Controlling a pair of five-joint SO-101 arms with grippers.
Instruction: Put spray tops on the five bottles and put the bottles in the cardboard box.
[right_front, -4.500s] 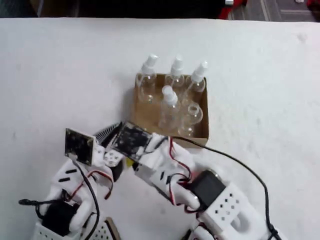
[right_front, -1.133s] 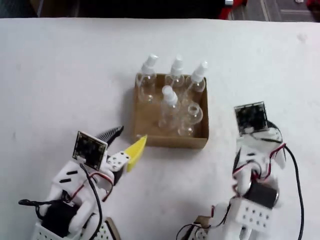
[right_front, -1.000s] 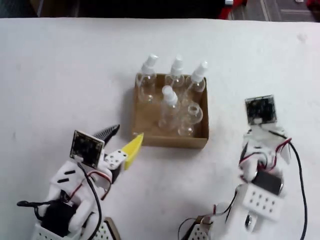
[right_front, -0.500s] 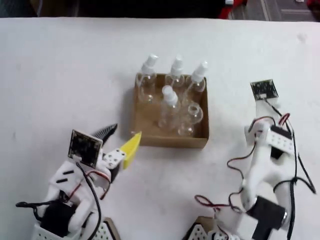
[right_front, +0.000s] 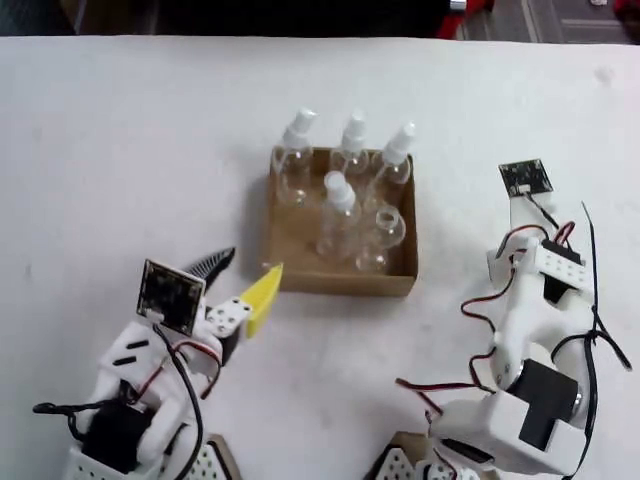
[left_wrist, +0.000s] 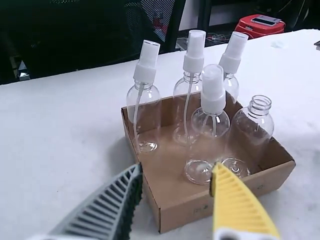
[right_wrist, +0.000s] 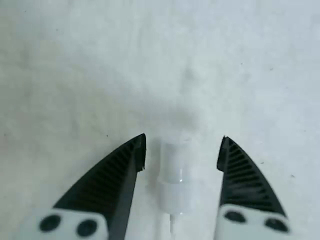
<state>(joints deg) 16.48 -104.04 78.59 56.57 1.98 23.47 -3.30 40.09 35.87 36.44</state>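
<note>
right arm (right_front: 535, 300) has swung away from the front of the cardboard box (right_front: 340, 283), where it lay across beside the left arm (right_front: 150, 370), and now stands out on the bench (right_front: 150, 120) well to the right of the box. the left arm has stayed in about the same place.

the right jaws are wide and hold nothing. they point down at the bench with a loose spray top (right_wrist: 175, 182) between the two black fingers (right_wrist: 107, 192), touching neither one.

the left jaws are also wide and hold nothing. they sit just in front of the box's near left corner, the grey finger (left_wrist: 112, 207) and the yellow finger (left_wrist: 235, 207) well apart, the yellow tip nearly at the box wall (left_wrist: 220, 200).

all five bottles stand upright inside the box. four capped bottles (right_front: 338, 215) carry white spray tops: three in a row along the far side and one nearer the middle. the open bottle (right_front: 383, 238), seen from the left wrist too (left_wrist: 252, 132), stands at the near right of the box, beside the middle one, its threaded neck bare.
</note>
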